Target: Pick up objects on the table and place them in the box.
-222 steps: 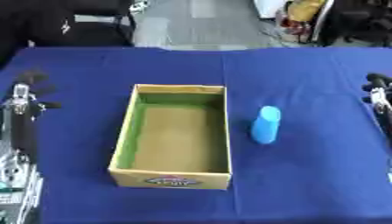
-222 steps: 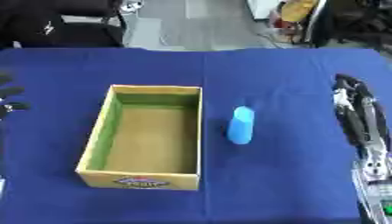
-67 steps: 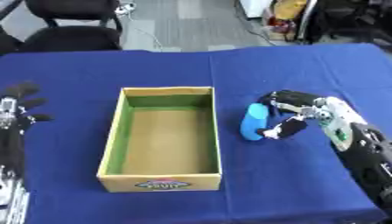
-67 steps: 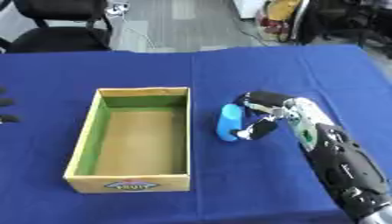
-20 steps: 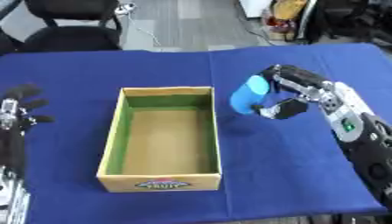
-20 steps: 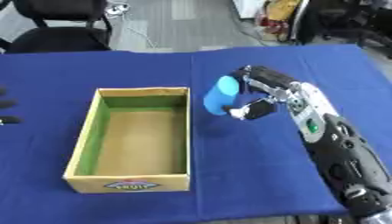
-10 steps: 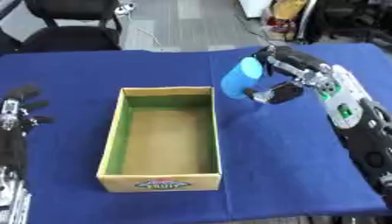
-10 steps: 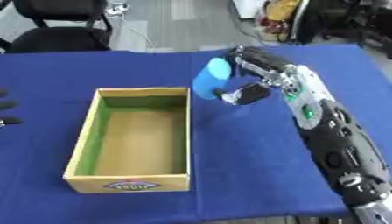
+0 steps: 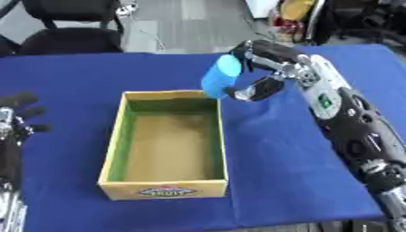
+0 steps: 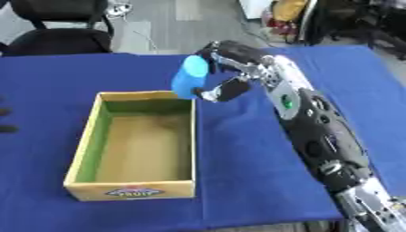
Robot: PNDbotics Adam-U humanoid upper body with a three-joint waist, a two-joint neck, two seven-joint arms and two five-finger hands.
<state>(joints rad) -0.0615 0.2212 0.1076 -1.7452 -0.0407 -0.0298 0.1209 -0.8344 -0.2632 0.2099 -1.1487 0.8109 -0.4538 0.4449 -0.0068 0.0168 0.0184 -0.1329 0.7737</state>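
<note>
A light blue cylinder (image 9: 219, 77) hangs tilted in the air over the far right corner of the open cardboard box (image 9: 116, 138). My right hand (image 9: 267, 69) is shut on it, fingers curled over its top and thumb below. The box has green inner walls, a brown floor and nothing inside. My left hand (image 9: 17, 113) rests at the left edge of the left eye view, fingers spread and relaxed, holding nothing.
A blue cloth (image 9: 285, 172) covers the table. My right forearm (image 9: 353, 131) slants across the right side. Beyond the far edge stand a black office chair (image 9: 71, 38) and some clutter on a grey floor.
My right hand lifted the blue cylinder off the cloth and carried it left and away, from beside the box to above its far right corner. The left hand stayed put.
</note>
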